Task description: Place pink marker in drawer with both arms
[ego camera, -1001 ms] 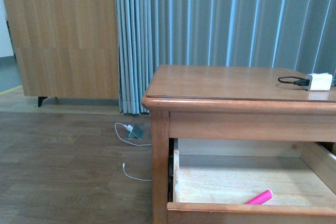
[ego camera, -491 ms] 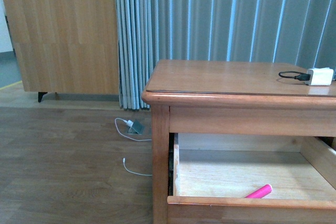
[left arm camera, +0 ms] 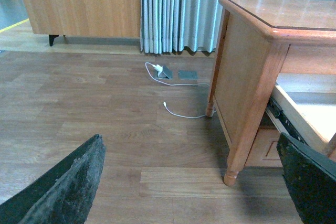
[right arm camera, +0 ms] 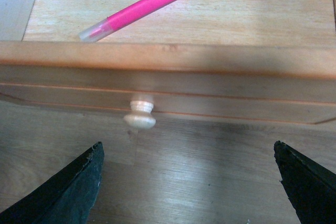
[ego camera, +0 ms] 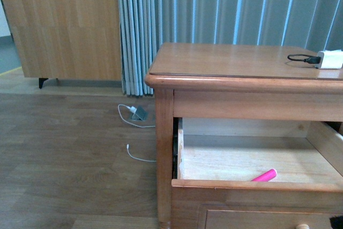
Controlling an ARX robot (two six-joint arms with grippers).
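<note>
Placement looks done: pink marker [right arm camera: 135, 10] lies in the open drawer [right arm camera: 168, 59], upper left of frame; right claw [right arm camera: 187, 153] and left claw [left arm camera: 190, 145] gape empty, so you likely push it shut next.

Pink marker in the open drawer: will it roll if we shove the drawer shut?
Probably rolls: the pink marker is a smooth round cylinder lying flat and loose on the drawer floor. Looks like light, stiff plastic, so it may skid too. Likely harmless; the drawer walls should contain it.
</note>
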